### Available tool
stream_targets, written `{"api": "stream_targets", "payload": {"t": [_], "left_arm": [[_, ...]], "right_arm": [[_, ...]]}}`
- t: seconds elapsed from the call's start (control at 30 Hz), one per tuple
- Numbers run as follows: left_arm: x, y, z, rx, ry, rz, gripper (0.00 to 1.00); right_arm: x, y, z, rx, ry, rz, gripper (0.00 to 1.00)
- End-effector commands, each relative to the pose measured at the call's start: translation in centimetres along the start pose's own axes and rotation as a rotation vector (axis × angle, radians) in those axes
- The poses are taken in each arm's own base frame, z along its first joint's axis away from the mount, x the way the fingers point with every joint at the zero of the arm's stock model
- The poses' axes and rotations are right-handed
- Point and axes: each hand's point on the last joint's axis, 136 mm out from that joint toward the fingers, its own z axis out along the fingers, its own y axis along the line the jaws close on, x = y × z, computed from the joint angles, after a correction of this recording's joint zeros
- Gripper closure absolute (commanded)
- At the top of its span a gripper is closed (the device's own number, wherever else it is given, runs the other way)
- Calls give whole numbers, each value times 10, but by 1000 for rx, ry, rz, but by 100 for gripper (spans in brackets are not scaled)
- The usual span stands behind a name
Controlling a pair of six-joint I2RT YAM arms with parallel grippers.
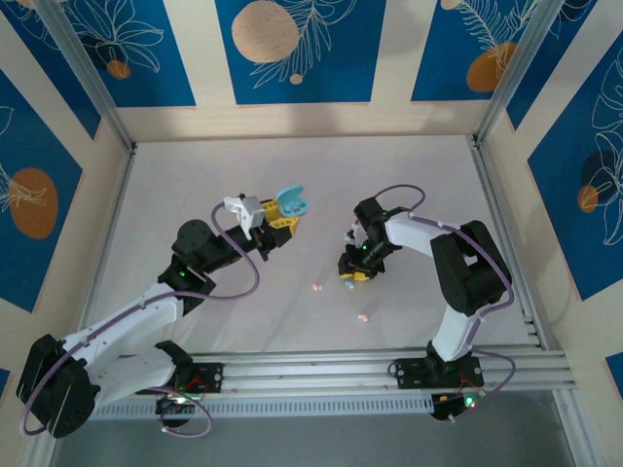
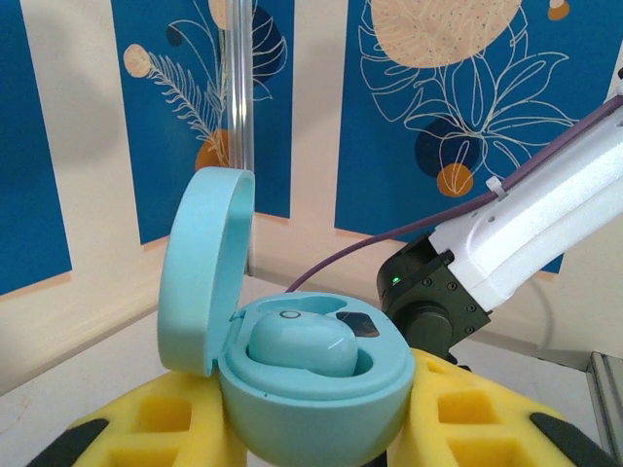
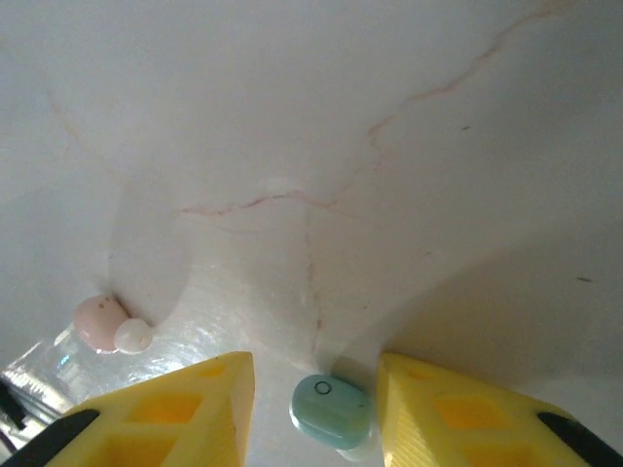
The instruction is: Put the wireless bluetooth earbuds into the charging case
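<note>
Earbuds on white table, blue floral walls

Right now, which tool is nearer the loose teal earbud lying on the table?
Right. The right tool straddles the teal earbud; the left tool is off to its left, holding the open case.

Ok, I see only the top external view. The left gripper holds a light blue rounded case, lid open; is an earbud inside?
Observer: Yes, the left wrist view shows one light blue earbud seated in the light blue plastic case; the other socket looks empty.
Operator: Does the right gripper hold anything?
Observer: No. Its yellow fingers stand open; a second light blue earbud lies between them on the white table, untouched.
Operator: Anything else nearby?
Observer: A small pink earbud with a white tip, lying clear of the fingers.
</note>
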Motion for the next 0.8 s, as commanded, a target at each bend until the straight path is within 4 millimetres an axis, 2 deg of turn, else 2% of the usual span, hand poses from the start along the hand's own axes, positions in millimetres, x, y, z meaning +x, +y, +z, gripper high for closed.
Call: {"api": "stream_targets", "payload": {"t": [0.0,0.77], "left_arm": [[-20,-2,0,0,-45,24,73],[-18,-2,0,-3,-42,17,73]], "right_arm": [[24,4,2,-47,87,-25,63],[25,4,11,-31,121,-68,69]]}}
